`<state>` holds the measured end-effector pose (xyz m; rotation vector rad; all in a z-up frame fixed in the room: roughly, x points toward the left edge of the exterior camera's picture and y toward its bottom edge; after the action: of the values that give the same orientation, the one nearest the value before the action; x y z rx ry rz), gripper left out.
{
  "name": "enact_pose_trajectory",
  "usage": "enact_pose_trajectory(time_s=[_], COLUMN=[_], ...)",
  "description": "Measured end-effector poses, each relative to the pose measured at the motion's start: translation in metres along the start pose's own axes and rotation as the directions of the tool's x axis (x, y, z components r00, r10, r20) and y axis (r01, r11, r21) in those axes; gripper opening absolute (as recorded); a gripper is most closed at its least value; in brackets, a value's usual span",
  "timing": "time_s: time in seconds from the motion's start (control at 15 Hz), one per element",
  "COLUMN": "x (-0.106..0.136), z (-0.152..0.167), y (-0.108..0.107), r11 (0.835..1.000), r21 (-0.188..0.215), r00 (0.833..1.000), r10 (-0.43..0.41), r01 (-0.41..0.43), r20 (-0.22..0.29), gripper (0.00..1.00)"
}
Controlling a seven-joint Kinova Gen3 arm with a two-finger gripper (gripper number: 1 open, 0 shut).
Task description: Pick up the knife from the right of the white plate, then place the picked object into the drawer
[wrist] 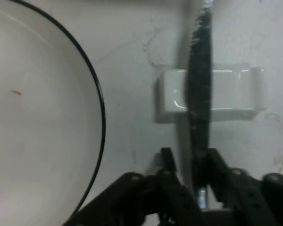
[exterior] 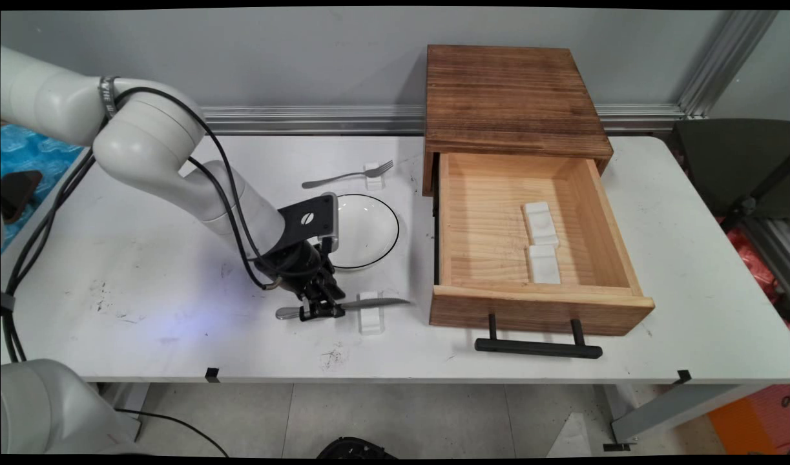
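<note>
Knife (wrist: pixel 199 108) — jaws (exterior: pixel 322 312) low, clamped.

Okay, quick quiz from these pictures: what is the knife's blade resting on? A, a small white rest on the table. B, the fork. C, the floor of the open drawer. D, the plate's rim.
A: the knife lies with its blade across a small white rest on the table, beside the plate, while the gripper sits around its handle; the hand view shows the blade crossing the rest too.
</note>
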<state>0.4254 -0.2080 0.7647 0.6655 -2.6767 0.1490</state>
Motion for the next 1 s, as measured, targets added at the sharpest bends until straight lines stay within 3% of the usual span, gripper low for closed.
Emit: enact_pose_trajectory(time_s=[0.67, 1.0], x=[0.007, 0.022], z=[-0.01, -0.041], y=[-0.001, -0.008], r11=[1.0, 1.0], r21=[-0.015, -0.01], r00=[1.0, 1.0], r10=[0.001, 0.013], r01=[-0.001, -0.013], r20=[0.008, 0.023], gripper=[0.0, 0.0])
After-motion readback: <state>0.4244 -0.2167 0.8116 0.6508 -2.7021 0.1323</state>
